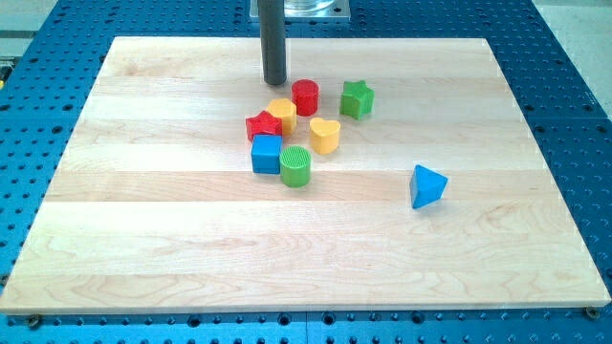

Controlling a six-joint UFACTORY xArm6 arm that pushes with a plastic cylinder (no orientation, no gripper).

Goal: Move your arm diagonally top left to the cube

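My tip (275,82) rests on the wooden board (143,220) near the view's top, just up and left of a cluster of blocks. The blue cube (267,154) sits at the cluster's lower left, below my tip. Around it are a red star (260,125), a yellow block (283,113), a red cylinder (305,97), a yellow heart (325,136) and a green cylinder (295,166). My tip touches none of them.
A green star (357,98) stands right of the red cylinder. A blue triangular block (426,185) lies alone toward the view's right. The board sits on a blue perforated table (564,96).
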